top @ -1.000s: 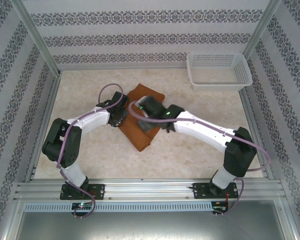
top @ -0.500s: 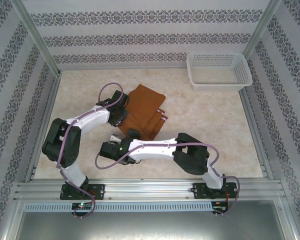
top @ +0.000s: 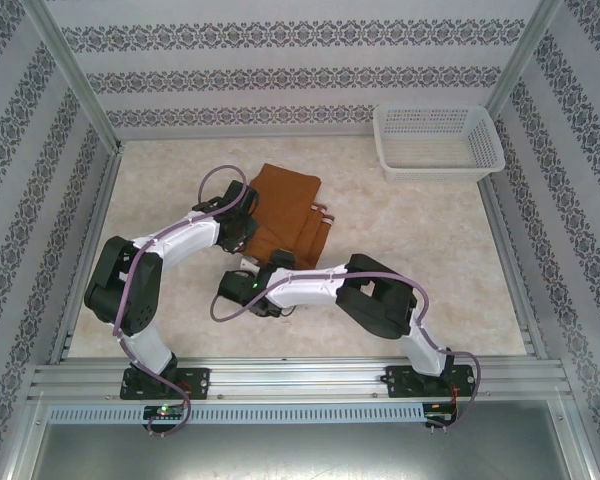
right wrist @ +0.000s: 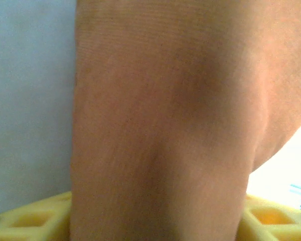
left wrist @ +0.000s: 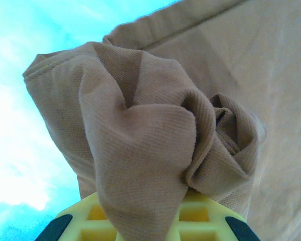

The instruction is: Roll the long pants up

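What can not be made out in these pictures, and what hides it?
- Fingertips of the left gripper: left wrist view, the bunched long pants cover them.
- Fingertips of the right gripper: right wrist view, blurred cloth lies against the lens.
- Near end of the pants: top view, under the right arm.
- Whether either gripper is shut: cannot tell.

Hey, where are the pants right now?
In the top view, the pants lie mid-table, slightly left of centre, between the left gripper at their left edge and the right gripper at their near edge.
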Controlling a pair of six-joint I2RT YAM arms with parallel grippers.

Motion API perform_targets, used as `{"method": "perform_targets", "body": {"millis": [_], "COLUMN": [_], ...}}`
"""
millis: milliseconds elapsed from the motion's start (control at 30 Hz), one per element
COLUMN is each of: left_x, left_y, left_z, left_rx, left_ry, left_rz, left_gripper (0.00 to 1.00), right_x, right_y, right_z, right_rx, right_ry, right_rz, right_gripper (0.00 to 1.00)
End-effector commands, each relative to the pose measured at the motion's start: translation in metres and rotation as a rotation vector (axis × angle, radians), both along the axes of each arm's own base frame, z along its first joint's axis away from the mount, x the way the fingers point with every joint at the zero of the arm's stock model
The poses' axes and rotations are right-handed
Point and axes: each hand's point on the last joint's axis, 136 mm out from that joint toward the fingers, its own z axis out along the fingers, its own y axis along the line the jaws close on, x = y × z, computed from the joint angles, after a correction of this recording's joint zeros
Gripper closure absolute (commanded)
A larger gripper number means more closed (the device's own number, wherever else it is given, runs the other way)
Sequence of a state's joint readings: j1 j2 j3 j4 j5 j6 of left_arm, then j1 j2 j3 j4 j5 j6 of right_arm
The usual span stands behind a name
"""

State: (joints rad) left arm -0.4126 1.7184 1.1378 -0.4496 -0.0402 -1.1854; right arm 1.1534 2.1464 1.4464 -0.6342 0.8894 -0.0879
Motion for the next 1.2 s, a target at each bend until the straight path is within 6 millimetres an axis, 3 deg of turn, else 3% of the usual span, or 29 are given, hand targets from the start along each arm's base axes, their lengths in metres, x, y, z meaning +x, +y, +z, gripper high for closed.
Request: {"method": "perform_targets", "body": {"millis": [0, 33, 133, 200, 233, 267, 367, 633, 933, 1167], "left_x": [-0.01, -0.011, -0.013, -0.014, -0.014, -0.014, -0.012, -0.014, -0.012, -0.011], "left_y": [0.0, 0.002, 0.007, 0.011, 0.013, 0.015, 0.018, 0.015, 0.006, 0.002], "left_z": [0.02, 0.021, 0.025, 0.027, 0.028, 0.03, 0.036, 0.047, 0.041, 0.036], "left_rx": [0.005, 0.007, 0.003, 0.007, 0.009, 0.015, 0.033, 0.008, -0.024, -0.025], "left_ry": [-0.002, -0.005, -0.016, -0.015, -0.012, -0.011, -0.011, -0.014, -0.014, -0.019], "left_rz": [-0.043, -0.04, -0.03, -0.024, -0.02, -0.014, -0.007, -0.003, -0.006, -0.017], "left_gripper": [1.0, 1.0, 1.0, 0.99, 0.9, 0.74, 0.01, 0.0, 0.0, 0.0], "right_x": [0.012, 0.012, 0.004, -0.002, -0.005, -0.008, -0.013, -0.016, -0.028, -0.018], "right_y": [-0.031, -0.034, -0.037, -0.032, -0.03, -0.026, -0.017, -0.001, 0.038, 0.042], "right_z": [-0.021, -0.025, -0.036, -0.033, -0.03, -0.025, -0.007, 0.026, 0.072, 0.081], "right_rx": [0.03, 0.055, 0.158, 0.257, 0.288, 0.322, 0.431, 0.649, 0.931, 1.089], "right_ry": [0.126, 0.147, 0.271, 0.341, 0.365, 0.396, 0.489, 0.77, 1.092, 1.294], "right_rz": [-0.05, -0.061, -0.095, -0.1, -0.094, -0.086, -0.085, -0.144, -0.169, -0.274], "right_gripper": [0.77, 1.0, 1.0, 1.0, 1.0, 1.0, 1.0, 1.0, 1.0, 1.0]}}
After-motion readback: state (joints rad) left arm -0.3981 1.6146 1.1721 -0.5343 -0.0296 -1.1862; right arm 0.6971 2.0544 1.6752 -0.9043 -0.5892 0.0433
